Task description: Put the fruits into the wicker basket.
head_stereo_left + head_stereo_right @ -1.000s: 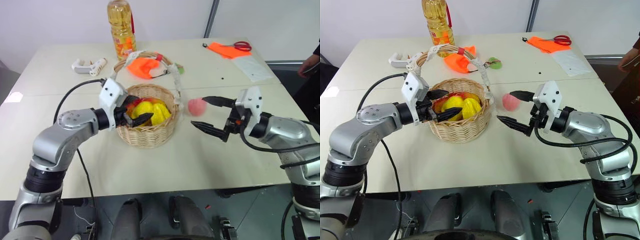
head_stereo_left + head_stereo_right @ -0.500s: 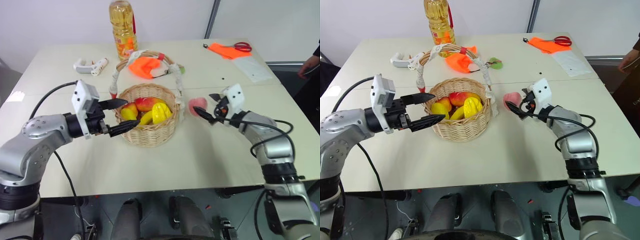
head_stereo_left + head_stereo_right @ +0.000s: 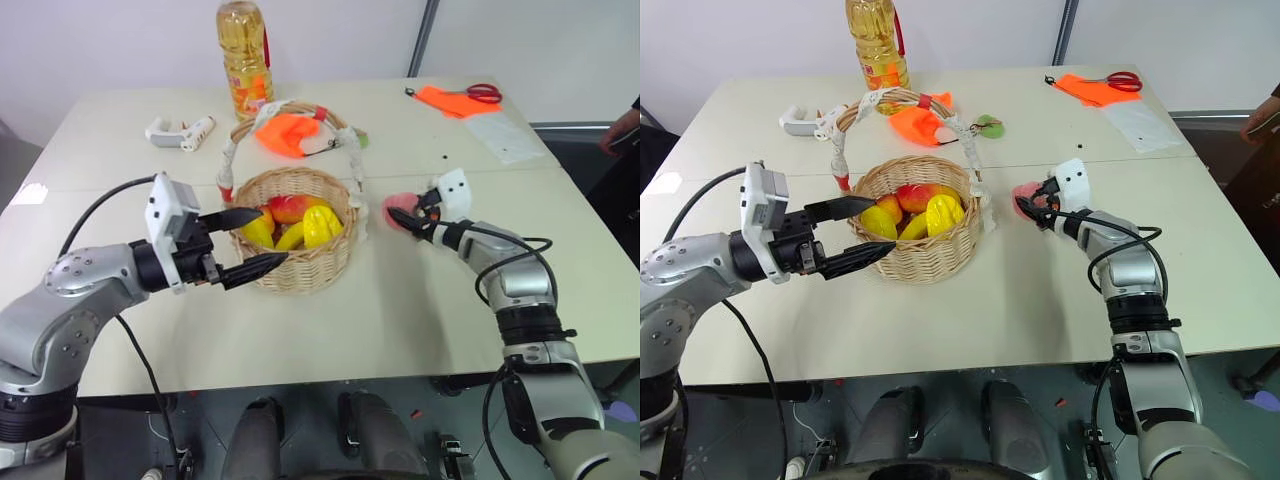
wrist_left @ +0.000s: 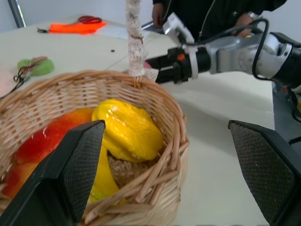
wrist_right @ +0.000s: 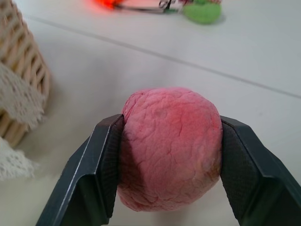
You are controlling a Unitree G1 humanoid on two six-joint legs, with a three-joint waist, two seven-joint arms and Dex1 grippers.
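My right hand [image 5: 164, 188] is clamped on the pink peach [image 5: 170, 147], one finger against each side, on the tabletop [image 3: 400, 320] just beside the wicker basket [image 3: 300, 262]. My left hand [image 3: 252, 243] hangs wide apart at the basket's near rim. Inside lie yellow fruits [image 4: 128, 129] and a red-yellow one [image 4: 44, 143]. The oil bottle [image 3: 243, 55] label beyond is unreadable.

We see a pale cream table [image 3: 330, 330] with a seam across it, standing against a plain white wall [image 3: 520, 40]. A grey metal pole [image 3: 424, 38] rises behind it. Below lies dark grey floor [image 3: 1040, 400].
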